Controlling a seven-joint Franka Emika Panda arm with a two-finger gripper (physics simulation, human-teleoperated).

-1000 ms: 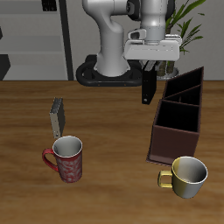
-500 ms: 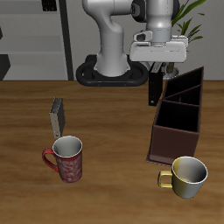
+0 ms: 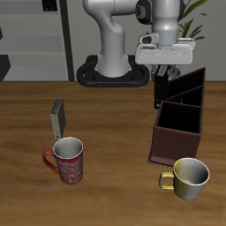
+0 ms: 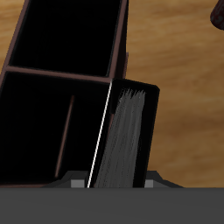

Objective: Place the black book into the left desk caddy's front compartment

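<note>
From the exterior view, the pincer (image 3: 164,66) is closed on the black book (image 3: 161,91), which hangs upright below it, clear of the surface (image 3: 106,132). The book's lower end sits just at the near wall of the left desk caddy (image 3: 181,119), beside the caddy's sections rather than over any of them. A grey-tan book (image 3: 57,116), a red patterned mug (image 3: 67,161) and a yellow mug (image 3: 187,178) stand apart from the path. The step in hand looks like the carry toward the caddy, not yet the drop.

In the wrist view, the black book (image 4: 127,136) runs out from between the fingers, white page edge showing, beside the caddy's dark wall (image 4: 115,70), with open sections (image 4: 61,35) alongside.

Next, the book likely needs bringing across until it is over the caddy's front compartment, then lowering straight in.
</note>
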